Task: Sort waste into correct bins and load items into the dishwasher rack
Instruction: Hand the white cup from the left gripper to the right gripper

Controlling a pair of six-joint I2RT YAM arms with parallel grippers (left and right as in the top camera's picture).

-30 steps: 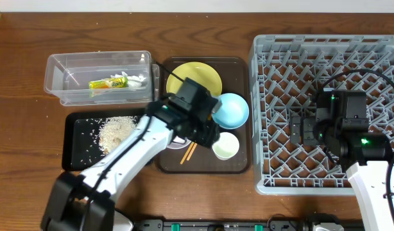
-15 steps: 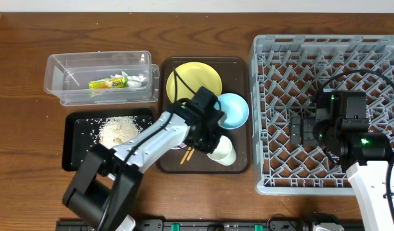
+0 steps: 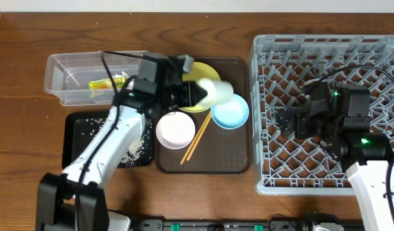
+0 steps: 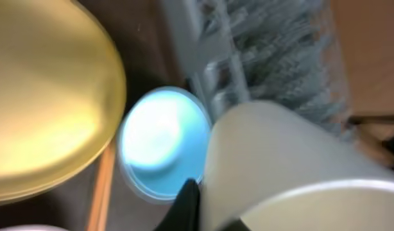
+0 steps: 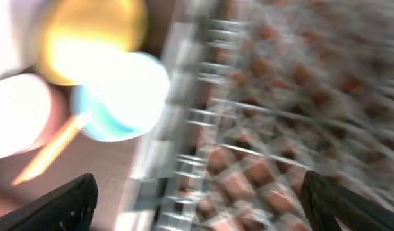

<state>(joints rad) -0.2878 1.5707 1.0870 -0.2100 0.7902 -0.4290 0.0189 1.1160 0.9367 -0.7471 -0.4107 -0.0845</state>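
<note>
Gripping the small white cup (image 3: 214, 90), the left gripper (image 3: 196, 94) holds it clamped above the brown serving tray (image 3: 229, 157), over the yellow plate (image 3: 206, 72) at the tray's far end. On the tray lie the light blue bowl (image 3: 230, 111), white bowl (image 3: 176, 129) and chopsticks (image 3: 197, 138). Right of the tray, the right gripper (image 3: 288, 120) hangs with jaws wide apart over the dishwasher rack (image 3: 325, 48).

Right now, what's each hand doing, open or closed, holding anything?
Left hand: closed on the small white cup.
Right hand: open, holding nothing.
</note>
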